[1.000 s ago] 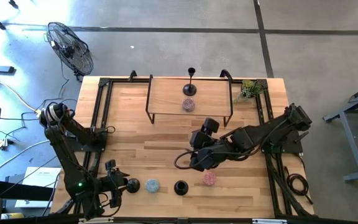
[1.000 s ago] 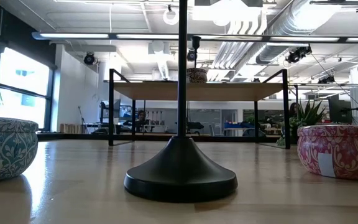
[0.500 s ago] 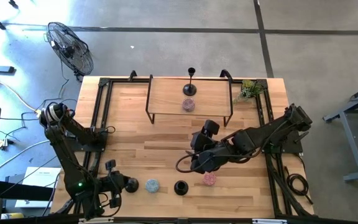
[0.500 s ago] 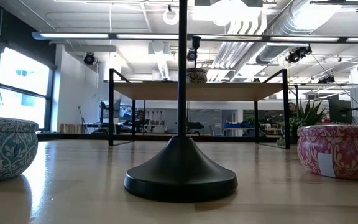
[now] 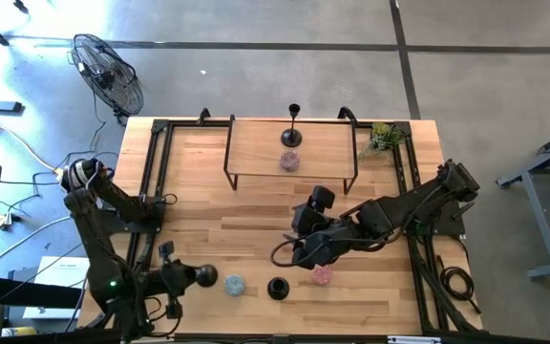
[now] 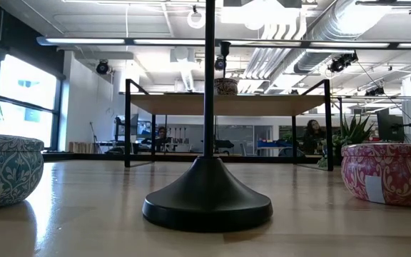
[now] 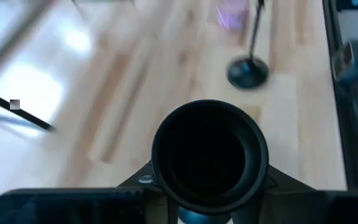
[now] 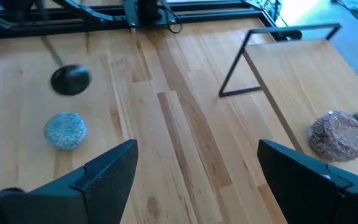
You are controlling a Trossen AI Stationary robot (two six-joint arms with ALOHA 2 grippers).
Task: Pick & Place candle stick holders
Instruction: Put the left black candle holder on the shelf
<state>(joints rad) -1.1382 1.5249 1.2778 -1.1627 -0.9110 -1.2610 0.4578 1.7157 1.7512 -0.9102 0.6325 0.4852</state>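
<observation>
The light wooden tabletop (image 5: 199, 191) carries a raised wooden shelf on a black metal frame (image 5: 256, 143) at its far edge. The dark right arm (image 5: 409, 205) reaches in over the middle. Its pincer (image 5: 306, 250) hangs above the boards with the fingers spread wide and nothing between them.

The dark left arm (image 5: 103, 239) is folded at the near left corner. Its pincer (image 5: 191, 280) is closed to a narrow gap on one black candlestick holder (image 7: 209, 158). The wrist view sees that holder end-on, as a round black rim between the fingers.

Along the near edge sit a round blue patterned tin (image 5: 234, 285) and a round pink patterned tin (image 5: 322, 275). A third tin, pinkish (image 5: 289, 161), rests on the shelf.

Between the blue and pink tins, apart from both, stands a second black candlestick holder with a flared base (image 5: 277, 287). It is upright, with its thin stem vertical. A third black holder (image 5: 294, 124) stands upright on the shelf behind the pinkish tin.

The free holder on the tabletop lies just toward the near edge from the right pincer, and slightly to its left. The right arm is judged the nearer free arm, since the left one is occupied. With the stem vertical, a grasp would likely need the open fingers on either side of it, brought in level and clear of the pink tin close by.
</observation>
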